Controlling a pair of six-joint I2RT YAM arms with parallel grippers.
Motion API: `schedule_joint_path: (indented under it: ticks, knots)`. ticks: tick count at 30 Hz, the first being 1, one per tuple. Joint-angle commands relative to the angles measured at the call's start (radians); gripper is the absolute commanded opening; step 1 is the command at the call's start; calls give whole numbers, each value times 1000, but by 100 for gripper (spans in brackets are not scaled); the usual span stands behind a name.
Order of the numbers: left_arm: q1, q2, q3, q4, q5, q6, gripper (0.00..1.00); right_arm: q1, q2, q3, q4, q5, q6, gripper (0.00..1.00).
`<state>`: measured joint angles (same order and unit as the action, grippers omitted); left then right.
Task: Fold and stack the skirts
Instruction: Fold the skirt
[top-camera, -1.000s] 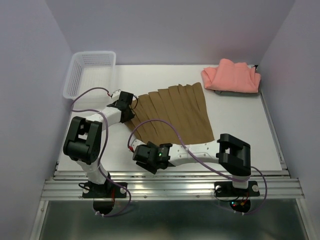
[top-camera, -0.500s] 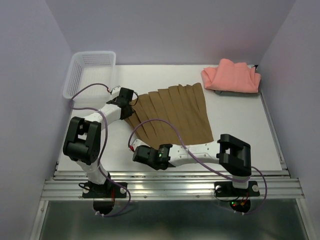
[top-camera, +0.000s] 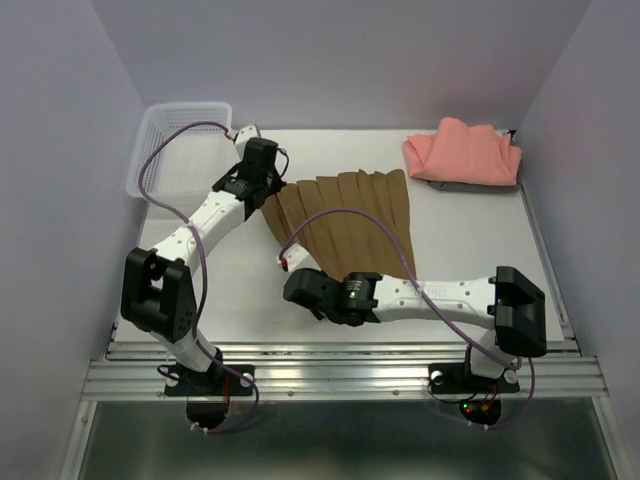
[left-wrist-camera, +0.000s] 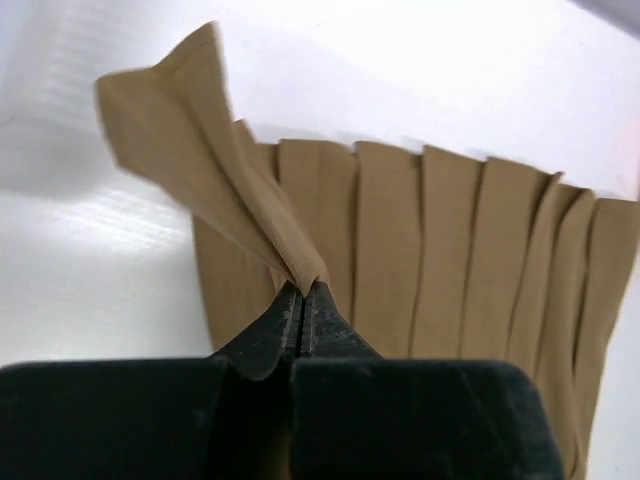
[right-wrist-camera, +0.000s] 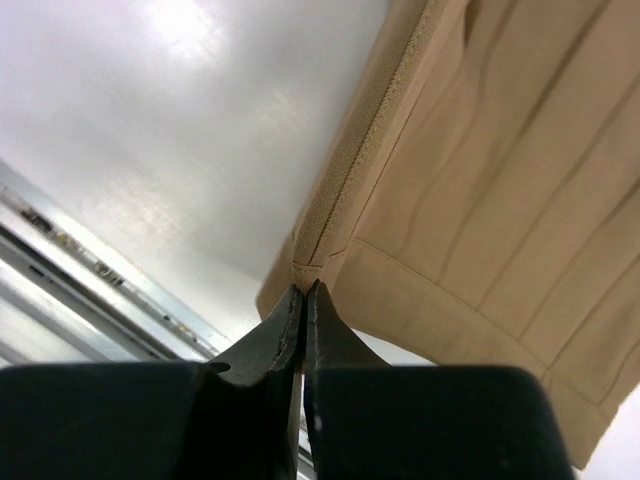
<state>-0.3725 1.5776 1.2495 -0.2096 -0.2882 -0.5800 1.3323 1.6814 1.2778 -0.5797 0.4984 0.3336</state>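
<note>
- Two corners of the olive-brown skirt (top-camera: 350, 225) are pinched.
- Left claw (left-wrist-camera: 301, 292) grips the far one.
- Right claw (right-wrist-camera: 303, 290) grips the near one.

Pleated skirt (top-camera: 345, 225) central on table (top-camera: 480, 232); basket (top-camera: 143, 155) back left; folded skirt pile (top-camera: 462, 152) back right.

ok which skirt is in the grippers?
The olive-brown pleated skirt, mid-table, pinched by the left gripper and right gripper; the salmon-pink skirt lies folded far right, untouched.
</note>
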Motion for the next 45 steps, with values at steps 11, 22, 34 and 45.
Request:
schedule_joint_path:
  ticks: [11, 22, 34, 45]
  knots:
    - [-147, 334, 528, 47, -32, 143, 0, -189, -236, -136, -74, -3, 153, 1]
    - [-235, 556, 879, 52, 63, 220, 0, -309, -364, -232, -114, -40, 188, 1]
    - [-313, 653, 984, 174, 205, 296, 0, -361, -460, -317, -158, -55, 268, 1]
    - [-365, 731, 1018, 256, 247, 339, 0, -381, -492, -388, -175, -63, 314, 1]
